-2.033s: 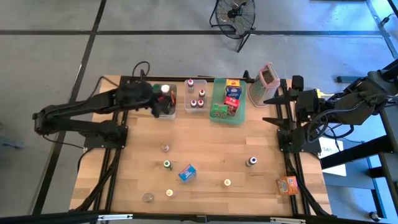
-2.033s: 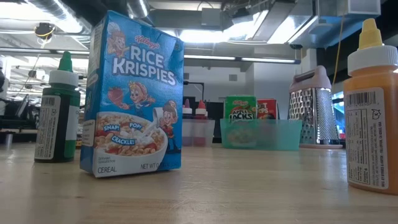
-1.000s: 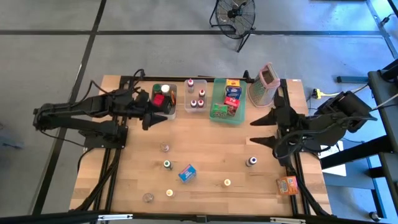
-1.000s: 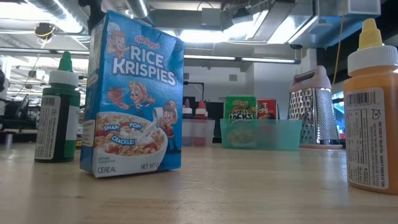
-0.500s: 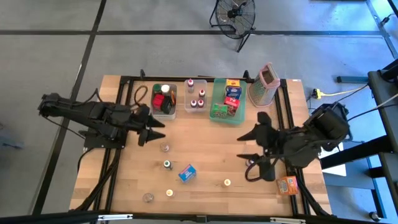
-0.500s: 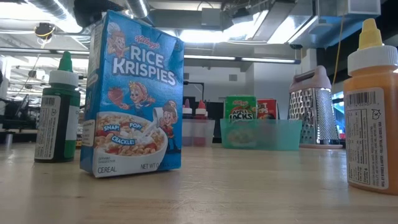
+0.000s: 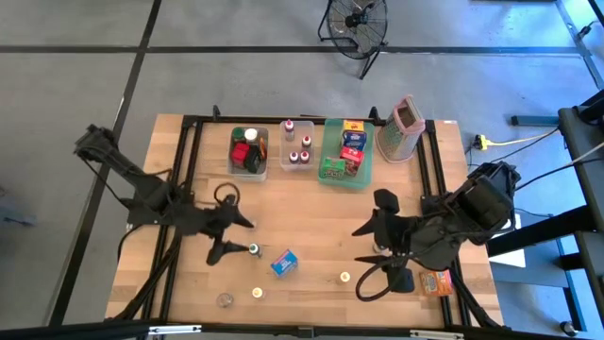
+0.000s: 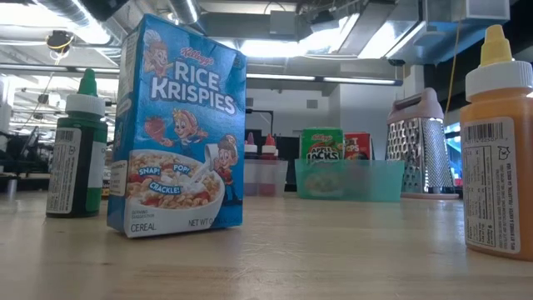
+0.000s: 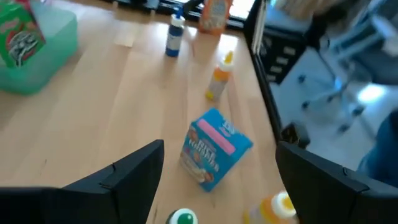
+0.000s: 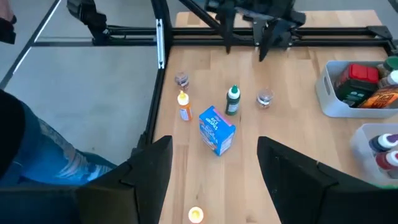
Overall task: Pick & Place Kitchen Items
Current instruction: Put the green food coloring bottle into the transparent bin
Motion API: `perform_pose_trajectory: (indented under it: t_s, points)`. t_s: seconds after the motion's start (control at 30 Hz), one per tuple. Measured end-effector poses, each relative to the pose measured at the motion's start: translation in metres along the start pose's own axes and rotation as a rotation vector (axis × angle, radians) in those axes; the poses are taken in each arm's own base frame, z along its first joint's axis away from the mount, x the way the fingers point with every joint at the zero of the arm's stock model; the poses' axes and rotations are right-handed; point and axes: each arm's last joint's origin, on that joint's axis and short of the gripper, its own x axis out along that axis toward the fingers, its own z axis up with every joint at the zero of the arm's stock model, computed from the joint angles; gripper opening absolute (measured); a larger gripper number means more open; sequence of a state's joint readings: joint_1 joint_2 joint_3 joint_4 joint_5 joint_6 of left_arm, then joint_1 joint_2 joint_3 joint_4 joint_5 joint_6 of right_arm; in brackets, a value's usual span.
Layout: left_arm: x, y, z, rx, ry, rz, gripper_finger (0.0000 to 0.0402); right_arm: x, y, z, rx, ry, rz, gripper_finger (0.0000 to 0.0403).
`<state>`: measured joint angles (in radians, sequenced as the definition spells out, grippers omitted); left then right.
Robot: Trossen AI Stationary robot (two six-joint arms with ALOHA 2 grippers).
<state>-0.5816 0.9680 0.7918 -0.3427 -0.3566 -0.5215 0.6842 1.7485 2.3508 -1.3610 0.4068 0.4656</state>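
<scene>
A: Where are the two arms?

B: The left gripper (image 7: 229,236) hangs over the bench (image 7: 311,217) just beside the green-capped bottle (image 7: 254,249), jaws spread wide and holding nothing. The right gripper (image 7: 370,251) hovers over the right half of the bench; its jaws stand apart too, empty.

A: And the loose items?

B: The blue cereal box (image 7: 284,263) stands near the middle of the front half, between the two grippers. The green-capped bottle is just left of it. A yellow-capped bottle (image 7: 257,293) and a small clear jar (image 7: 225,300) sit nearer the front edge. An orange box (image 7: 437,280) lies at the right edge, beside the right arm.

A: What's already sorted?

B: At the back, one clear bin (image 7: 248,151) holds jars and a red box, the next clear bin (image 7: 300,149) holds red-capped bottles, and the green tray (image 7: 344,153) holds small boxes. The grater (image 7: 402,127) stands right of the tray.
</scene>
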Motion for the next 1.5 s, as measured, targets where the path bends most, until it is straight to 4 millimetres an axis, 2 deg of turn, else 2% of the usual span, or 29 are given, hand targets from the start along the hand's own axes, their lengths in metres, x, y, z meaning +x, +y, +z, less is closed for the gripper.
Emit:
perform_pose_trajectory:
  t_s: [0.17,0.33,0.57,1.0,1.5]
  points:
    - [0.009,-0.013,-0.013,0.161,0.06,-0.017,0.0303,0.0,0.0,0.0,-0.009,0.0,-0.001,0.0238]
    - [0.023,-0.018,-0.027,0.232,0.148,0.014,0.0303,0.0,0.0,0.0,-0.009,-0.001,0.0,0.0238]
    - [0.042,-0.019,-0.041,0.144,0.221,0.099,0.0303,0.0,0.001,0.001,-0.005,-0.01,0.005,0.0238]
    - [0.07,-0.02,-0.064,0.193,0.342,0.15,0.0301,0.0,0.001,0.002,-0.021,-0.016,0.007,0.0238]
    - [0.075,-0.02,-0.068,0.199,0.347,0.183,0.0301,0.0,0.001,0.002,-0.03,-0.017,0.007,0.0238]
